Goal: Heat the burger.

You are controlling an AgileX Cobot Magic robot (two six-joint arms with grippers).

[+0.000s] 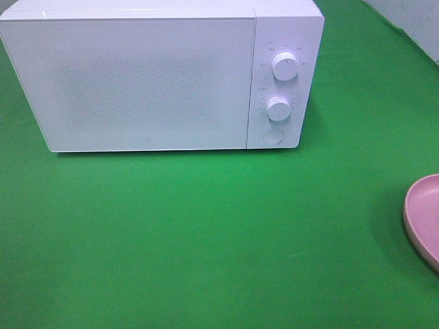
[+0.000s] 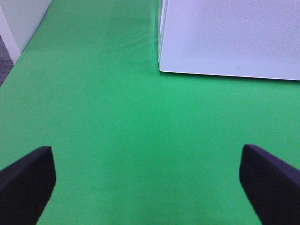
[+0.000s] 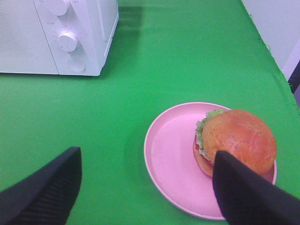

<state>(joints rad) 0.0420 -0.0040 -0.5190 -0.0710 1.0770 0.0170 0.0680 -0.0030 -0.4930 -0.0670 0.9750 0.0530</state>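
Burger (image 3: 236,140) on pink plate (image 3: 168,159) (toward its far-right side), white microwave (image 1: 158,75) door closed on green table (image 1: 206,233), left end effector (image 2: 147,180) spread apart, right end effector (image 3: 145,187) apart, both empty

Worktop (image 1: 206,233) showing plain bright green; microwave (image 1: 147,82) showing white, door finely dotted; plate (image 3: 173,159) showing pale pink; burger (image 3: 236,140) showing golden-brown bun, green lettuce, red tomato.

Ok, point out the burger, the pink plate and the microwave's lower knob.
burger (image 3: 241,139), right wrist view, top of bun.
pink plate (image 3: 171,154), right wrist view, bare inner surface.
lower knob (image 1: 278,108), exterior high view, knob face.
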